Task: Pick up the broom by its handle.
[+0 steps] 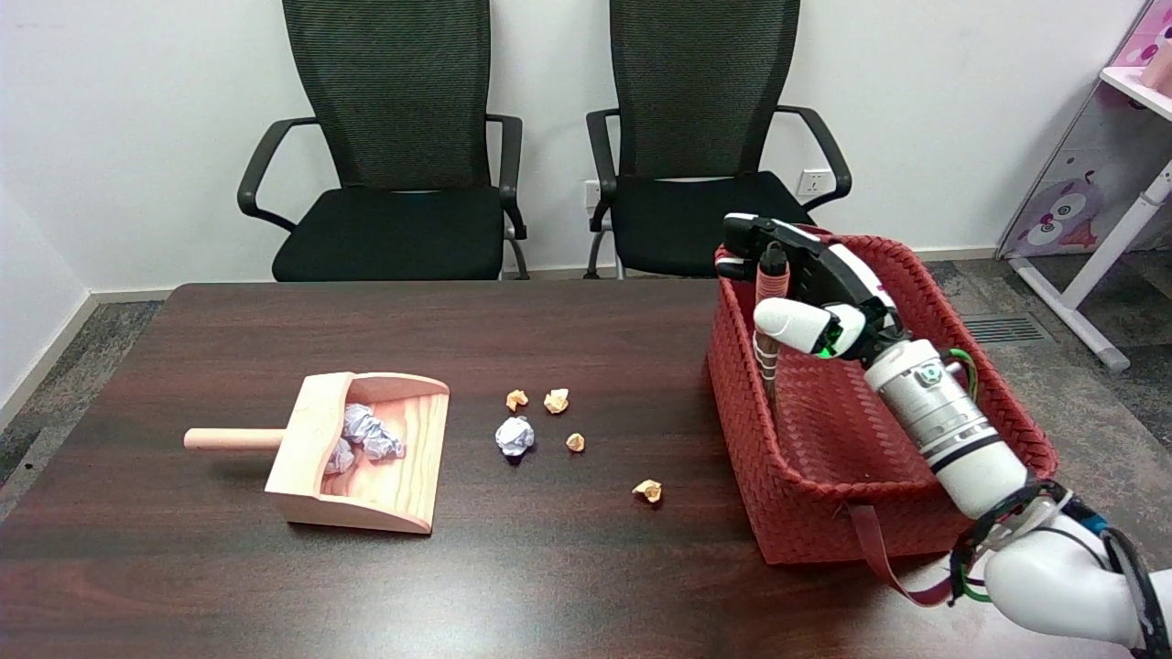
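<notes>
Broom handle point(767, 352): a slim, upright rod with ringed bands and a rounded dark tip, standing inside the red basket point(824, 494) at its left wall. Only the handle shows; the brush end is hidden below the basket wall.

Robot hand point(806, 293): black-and-white, positioned over the basket's left part at the upper section of the handle. The thumb and the fingers point(755, 233) lie on opposite sides of the rod, and the handle tip projects between them. The fingers are curled around the handle and appear to grip it, though the contact surfaces are partly hidden. The white arm point(952, 430) enters from the lower right, slanting up and to the left across the basket, with a silver ringed wrist section and cables at the elbow.

Basket: rectangular, woven, deep-walled, with a flat strap hanging from its near wall. It stands on the right part of the dark, glossy wood-grain desk point(229, 586).

Dustpan point(366, 458): pale wood, scoop-shaped, with a round peg handle pointing left. It lies on the desk's left part, well apart from the basket, and contains crumpled white paper point(366, 435).

Between dustpan and basket: one crumpled white paper ball point(515, 436) and four small tan paper scraps point(647, 491), scattered on the desk.

Behind the desk: two black mesh-back chairs point(394, 183) side by side.
</notes>
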